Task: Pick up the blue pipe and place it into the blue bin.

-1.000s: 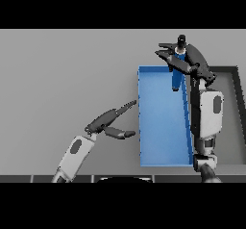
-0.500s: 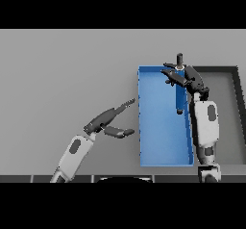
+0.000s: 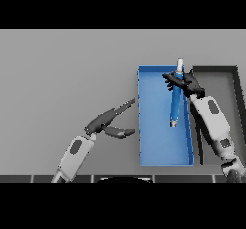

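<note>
Two hands are in my head view over the grey surface (image 3: 62, 69). My right hand (image 3: 185, 82) sits at about two o'clock from the middle of the scene, its dark fingers (image 3: 171, 77) curled round the upper part of the long blue pipe with a pale cap at its top end (image 3: 175, 103). I see the pipe hanging nearly upright in the picture, tilted a little, its pale end poking past the far rim and its lower end pointing towards six o'clock. Most of its length lies over the right half of the shallow rectangular blue bin (image 3: 163, 157), close to the bin's right wall; I cannot tell whether the lower tip touches the bin floor or hangs above it. The white and grey right forearm runs down from the hand towards five o'clock, crossing the bin's right rim. Just beside the blue bin, at its three o'clock side, lies a dark grey tray with raised edges (image 3: 226, 86), touching or almost touching it. My left hand (image 3: 108, 122) rests at about seven o'clock, just left of the bin's left wall and apart from it, its fingers straight and spread, thumb held away below them, holding nothing.
</note>
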`<state>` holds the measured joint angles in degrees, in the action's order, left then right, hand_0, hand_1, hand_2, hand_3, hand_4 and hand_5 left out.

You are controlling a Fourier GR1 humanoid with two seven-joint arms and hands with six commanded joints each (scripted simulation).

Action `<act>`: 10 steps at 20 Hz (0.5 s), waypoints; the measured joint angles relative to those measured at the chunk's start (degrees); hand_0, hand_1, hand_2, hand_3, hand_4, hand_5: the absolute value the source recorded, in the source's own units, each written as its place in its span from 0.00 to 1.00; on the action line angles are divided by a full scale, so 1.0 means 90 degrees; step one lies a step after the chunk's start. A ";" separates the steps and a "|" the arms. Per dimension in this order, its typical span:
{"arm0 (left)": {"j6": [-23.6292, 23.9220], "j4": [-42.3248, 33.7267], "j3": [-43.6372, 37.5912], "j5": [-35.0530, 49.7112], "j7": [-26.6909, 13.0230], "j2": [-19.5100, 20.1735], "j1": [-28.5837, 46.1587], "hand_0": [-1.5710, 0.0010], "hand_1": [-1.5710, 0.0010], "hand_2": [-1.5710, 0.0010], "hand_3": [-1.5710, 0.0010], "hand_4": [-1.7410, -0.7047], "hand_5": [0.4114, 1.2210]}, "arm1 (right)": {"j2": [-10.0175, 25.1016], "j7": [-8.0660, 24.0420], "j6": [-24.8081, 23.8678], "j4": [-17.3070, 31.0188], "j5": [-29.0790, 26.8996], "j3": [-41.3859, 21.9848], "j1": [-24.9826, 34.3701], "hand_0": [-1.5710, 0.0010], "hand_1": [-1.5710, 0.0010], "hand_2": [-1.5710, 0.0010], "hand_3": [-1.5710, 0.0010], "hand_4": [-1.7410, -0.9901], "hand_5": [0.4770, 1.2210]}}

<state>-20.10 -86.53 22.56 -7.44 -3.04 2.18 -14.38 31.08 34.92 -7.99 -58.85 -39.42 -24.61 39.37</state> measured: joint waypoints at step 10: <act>0.0007 -0.0074 0.0061 -0.0012 -0.0008 -0.0002 0.0084 1.00 1.00 1.00 1.00 0.78 0.10 | 0.1310 0.0003 0.0762 -0.0875 -0.0015 -0.2349 0.0562 0.96 0.96 0.97 0.99 0.80 0.38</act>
<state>-20.03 -87.19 23.11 -7.55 -3.12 2.17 -13.62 42.86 34.95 -1.13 -66.73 -39.56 -45.75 44.42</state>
